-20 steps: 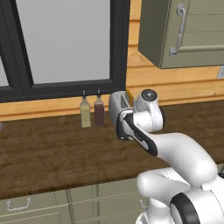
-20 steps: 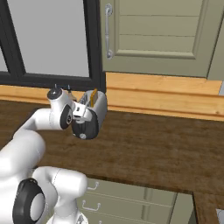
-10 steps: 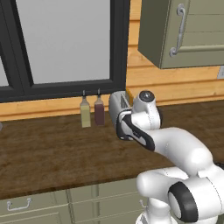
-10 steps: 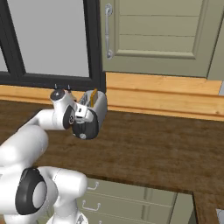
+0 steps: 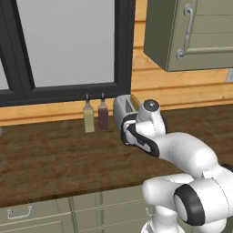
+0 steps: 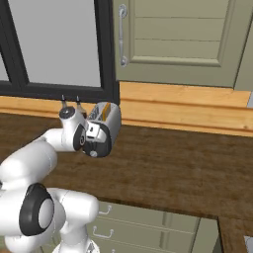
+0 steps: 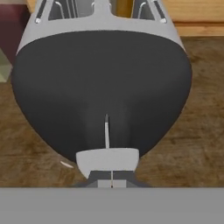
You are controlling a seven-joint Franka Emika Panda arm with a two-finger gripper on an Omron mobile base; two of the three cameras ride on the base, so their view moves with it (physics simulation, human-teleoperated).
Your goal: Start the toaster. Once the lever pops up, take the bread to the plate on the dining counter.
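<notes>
Toaster point(image 5: 124, 109) is seen on the wooden counter point(image 5: 54, 159) beside two bottles point(image 5: 95, 116), its lever point(image 7: 107, 159) pressed by a closed, empty claw point(image 7: 111, 178). Slippage off the narrow lever is risked, leaving bread point(image 7: 124, 8) untoasted.

Arm point(image 5: 182, 152) creeps a touch lower and left against the toaster point(image 5: 124, 108) compared with a second ago; in the left base view the wrist sits slightly further down the toaster's end. Gripper point(image 7: 111, 180) stays closed at the lever point(image 7: 107, 158). Toaster and bottles point(image 5: 95, 116) don't shift.
</notes>
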